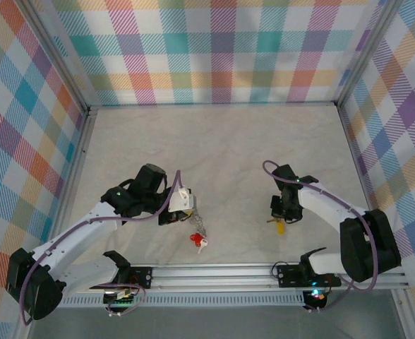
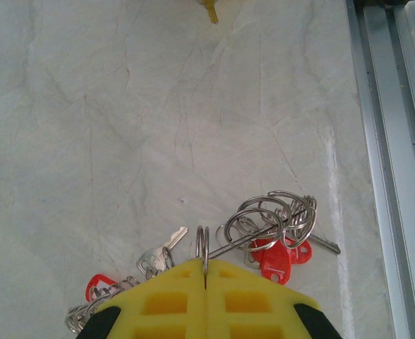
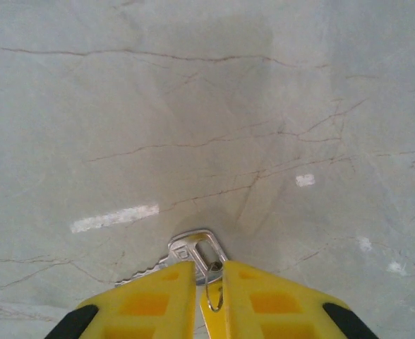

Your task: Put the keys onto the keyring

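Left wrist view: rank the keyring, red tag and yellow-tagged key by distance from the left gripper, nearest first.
1. keyring, pinched in the left gripper.
2. red tag, just right.
3. yellow-tagged key, far top edge.

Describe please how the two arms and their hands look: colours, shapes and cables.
Both the left arm and the right arm have white links with bulky black joints. A pale purple cable loops along each. A green light glows on the left arm. The left hand and the right hand have yellow fingers with rectangular recesses and black outer corners.
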Robot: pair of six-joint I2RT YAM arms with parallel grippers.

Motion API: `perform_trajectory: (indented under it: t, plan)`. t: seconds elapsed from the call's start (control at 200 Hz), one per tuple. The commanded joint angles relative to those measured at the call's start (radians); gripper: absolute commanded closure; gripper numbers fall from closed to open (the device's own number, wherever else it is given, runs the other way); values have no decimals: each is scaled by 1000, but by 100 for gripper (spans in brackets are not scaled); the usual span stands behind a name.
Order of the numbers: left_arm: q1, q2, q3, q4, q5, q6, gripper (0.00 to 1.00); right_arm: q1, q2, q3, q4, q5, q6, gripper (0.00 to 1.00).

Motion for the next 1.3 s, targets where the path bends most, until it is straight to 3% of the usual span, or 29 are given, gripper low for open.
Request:
perform_trajectory:
  t: [0.0,0.49,1.04,1.295]
  plan:
    - [-14,2,39,-23,16,12,100,-3,-5,14,-34,2,-15,81]
    - [-15,0,41,-25,6,12,100,-3,39,9,-29,-17,-6,81]
    - [-15,-4,65,-45,0,22,100,-3,32,9,-28,-17,-12,100]
    - [-22,17,119,-79,24,39,100,-3,-202,-63,102,-181,33,100]
